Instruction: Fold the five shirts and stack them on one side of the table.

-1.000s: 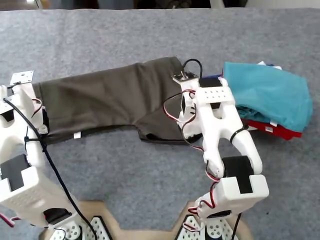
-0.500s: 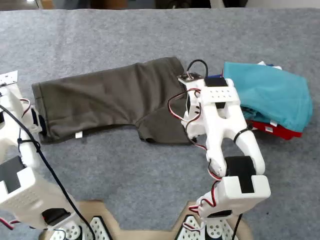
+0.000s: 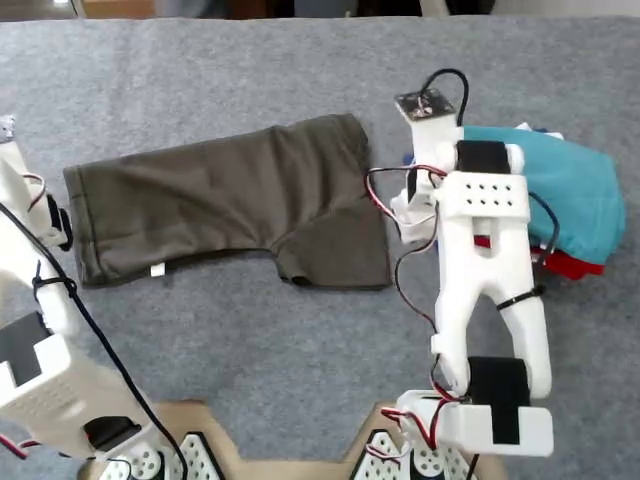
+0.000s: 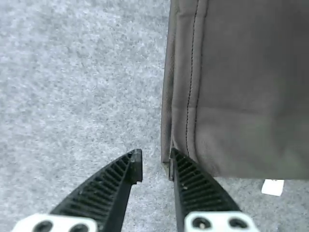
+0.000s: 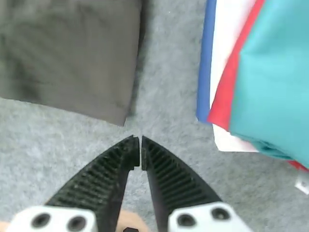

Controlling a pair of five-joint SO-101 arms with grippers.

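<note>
Progress, as I judge it. The grey carpeted table (image 3: 300, 60) carries all the work. The dark olive cotton shirt (image 3: 220, 205) lies mid-table as a long flat band, left to right, seemingly only part folded. It looks like the last of the five. It needs more folds, then a move to the pile.

The pile sits at the right edge: a teal folded shirt (image 3: 570, 190) on top and a red one (image 3: 570, 265) below. The right wrist view also shows a white layer (image 5: 227, 48) and a blue edge (image 5: 205, 58). Four done, by that count.

My right gripper (image 5: 139, 142) has its jaws closed on nothing, over bare table between the olive shirt and the pile. My left gripper (image 4: 155, 159) has its jaws a little apart and empty, one tip just beside the hem at the shirt's left end.

Change since a second ago. The olive shirt has kept its place, and its near-right corner lies flatter. My right arm has left that corner, swinging farther off and right toward the pile. My left arm has drawn back left, off the hem.
</note>
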